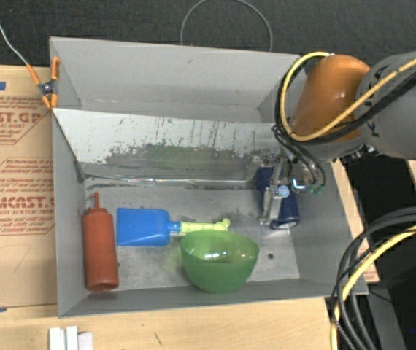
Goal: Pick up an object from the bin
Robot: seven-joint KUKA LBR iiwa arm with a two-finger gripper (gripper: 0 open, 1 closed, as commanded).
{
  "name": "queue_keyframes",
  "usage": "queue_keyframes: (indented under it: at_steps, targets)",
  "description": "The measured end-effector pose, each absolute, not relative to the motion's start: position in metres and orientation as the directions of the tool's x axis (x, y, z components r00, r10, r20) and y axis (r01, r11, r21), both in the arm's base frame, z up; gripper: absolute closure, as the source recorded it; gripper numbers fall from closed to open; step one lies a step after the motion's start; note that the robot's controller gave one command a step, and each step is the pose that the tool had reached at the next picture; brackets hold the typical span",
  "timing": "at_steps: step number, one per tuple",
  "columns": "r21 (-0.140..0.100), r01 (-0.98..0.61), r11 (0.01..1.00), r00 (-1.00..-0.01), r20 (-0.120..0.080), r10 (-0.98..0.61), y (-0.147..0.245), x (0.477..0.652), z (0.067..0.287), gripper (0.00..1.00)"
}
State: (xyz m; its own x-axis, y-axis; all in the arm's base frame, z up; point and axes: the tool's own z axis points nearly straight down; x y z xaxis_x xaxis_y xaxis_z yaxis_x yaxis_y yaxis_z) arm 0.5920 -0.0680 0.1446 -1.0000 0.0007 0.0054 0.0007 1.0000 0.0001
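My gripper [275, 199] is down at the right end of the bin, close to the right wall. A dark blue object [290, 211], perhaps a small cup, lies right against it and is partly hidden behind it. More dark blue shows just above the gripper, near the back wall. A green bowl [219, 261] sits to the lower left of the gripper, by the front wall.
A blue scoop [142, 227] with a light green handle [204, 227] lies in the middle, its handle reaching the bowl's rim. A red squeeze bottle [99, 246] lies along the left wall. The arm with its orange cover and cables hangs over the right rim.
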Motion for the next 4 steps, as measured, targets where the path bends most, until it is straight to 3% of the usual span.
queue_keyframes:
  at_steps: [1, 2, 3, 4]
  targets:
    - [-0.001, 0.0, 1.0, -1.0, -0.002, 0.0, -0.068, 0.594, 0.149, 0.0]
    - [0.003, -0.01, 1.0, -1.0, 0.013, -0.01, 0.007, 0.524, 0.066, 0.0]
    - [-0.001, -0.101, 0.995, -0.995, -0.005, -0.101, -0.003, 0.56, 0.07, 1.0]
    - [-0.001, -0.101, 0.995, -0.995, -0.005, -0.101, -0.003, 0.56, 0.07, 1.0]
